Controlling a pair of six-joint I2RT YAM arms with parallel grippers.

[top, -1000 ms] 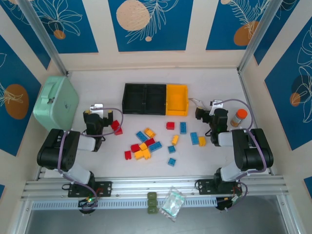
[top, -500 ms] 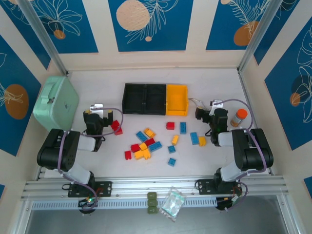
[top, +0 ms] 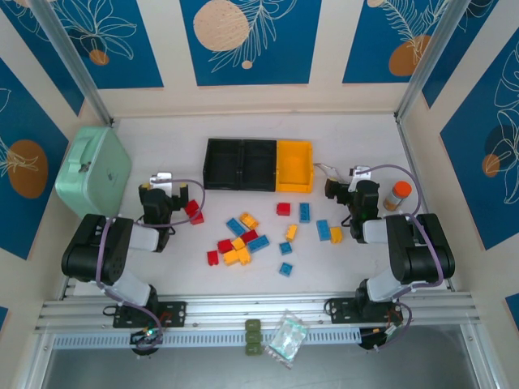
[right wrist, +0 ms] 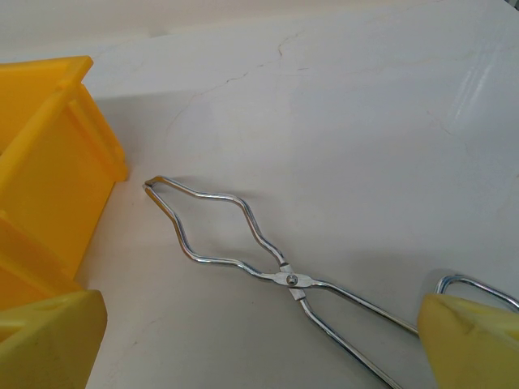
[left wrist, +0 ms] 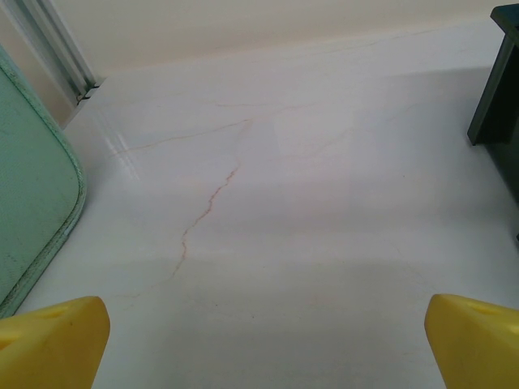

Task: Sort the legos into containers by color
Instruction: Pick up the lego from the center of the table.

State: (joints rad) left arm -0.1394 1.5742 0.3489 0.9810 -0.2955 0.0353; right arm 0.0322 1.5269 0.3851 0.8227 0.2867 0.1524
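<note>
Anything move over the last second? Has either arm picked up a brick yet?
Nothing visibly changed. The left gripper and right gripper are still open and empty, parked either side of the pile. The legos lie scattered on the table as before, and the containers have not shifted.

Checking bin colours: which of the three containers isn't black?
The yellow-orange container at the row's right end; the two black containers sit left of it.
</note>
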